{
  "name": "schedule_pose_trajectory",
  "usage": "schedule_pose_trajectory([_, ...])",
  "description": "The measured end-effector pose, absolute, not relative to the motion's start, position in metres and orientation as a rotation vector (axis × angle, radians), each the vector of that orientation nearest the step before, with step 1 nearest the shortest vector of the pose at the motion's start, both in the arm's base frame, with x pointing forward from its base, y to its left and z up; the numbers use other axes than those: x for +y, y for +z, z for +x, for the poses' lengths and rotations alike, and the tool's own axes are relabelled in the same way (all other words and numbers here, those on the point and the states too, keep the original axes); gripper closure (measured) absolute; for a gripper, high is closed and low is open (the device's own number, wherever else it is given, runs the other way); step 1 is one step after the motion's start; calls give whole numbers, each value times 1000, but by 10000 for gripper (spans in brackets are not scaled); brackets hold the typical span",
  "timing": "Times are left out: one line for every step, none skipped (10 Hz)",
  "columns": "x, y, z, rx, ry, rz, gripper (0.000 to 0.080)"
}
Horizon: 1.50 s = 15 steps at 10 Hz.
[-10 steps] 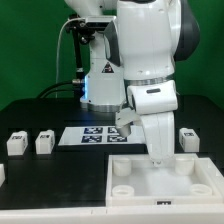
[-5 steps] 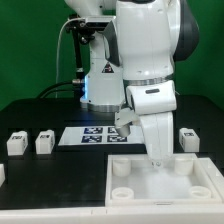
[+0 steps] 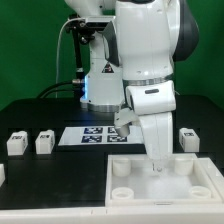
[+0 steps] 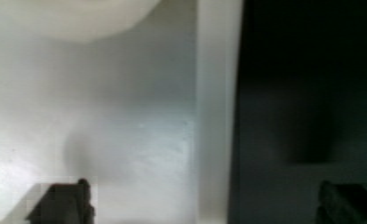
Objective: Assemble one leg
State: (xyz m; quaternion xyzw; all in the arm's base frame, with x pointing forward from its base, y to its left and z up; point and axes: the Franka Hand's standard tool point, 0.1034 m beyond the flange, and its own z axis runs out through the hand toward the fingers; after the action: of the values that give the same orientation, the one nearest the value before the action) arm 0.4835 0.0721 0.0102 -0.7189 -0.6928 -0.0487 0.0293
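Observation:
Three legs, small white blocks with tags, stand on the black table: two at the exterior view's left (image 3: 16,143) (image 3: 44,142) and one at the right (image 3: 188,138). A fourth is hidden behind the arm. My gripper (image 3: 155,165) is lowered onto the far wall of the large white tray-like piece (image 3: 135,189). In the wrist view the gripper (image 4: 206,205) is open and holds nothing. One fingertip (image 4: 59,203) is over the white piece, the other over the dark table, with the piece's wall (image 4: 217,120) between them.
The marker board (image 3: 92,136) lies on the table behind the white tray-like piece, between the left legs and the arm. The robot's base and cables stand at the back. Round sockets sit in the piece's corners (image 3: 121,168).

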Motion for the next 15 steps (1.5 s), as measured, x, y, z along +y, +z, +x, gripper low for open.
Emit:
schedule_pose_trajectory([72, 10, 483, -2137, -150, -2217, 153])
schedule_pose_trajectory([72, 10, 483, -2136, -150, -2218, 153])
schedule_pose_trajectory([72, 10, 483, -2136, -150, -2218, 151])
schedule_pose_trajectory([72, 10, 483, -2136, -150, -2218, 151])
schedule_pose_trajectory([71, 13, 484, -2129, -153, -2230, 151])
schedule_pose_trajectory([69, 29, 485, -2112, -168, -2272, 151])
schedule_pose_trajectory([72, 48, 482, -2071, -184, -2336, 151])
schedule_pose_trajectory([81, 66, 475, -1957, -199, -2452, 151])
schedule_pose_trajectory([90, 74, 468, -1867, -204, -2523, 151])
schedule_pose_trajectory([105, 79, 458, -1630, -213, -2669, 151])
schedule_pose_trajectory([129, 82, 445, -1408, -240, -2775, 151])
schedule_pose_trajectory([150, 82, 439, -1192, -246, -2853, 151])
schedule_pose_trajectory([170, 82, 435, -967, -252, -2913, 151])
schedule_pose_trajectory([173, 78, 435, -819, -279, -2936, 151])
schedule_pose_trajectory([172, 76, 434, -657, -266, -2963, 151])
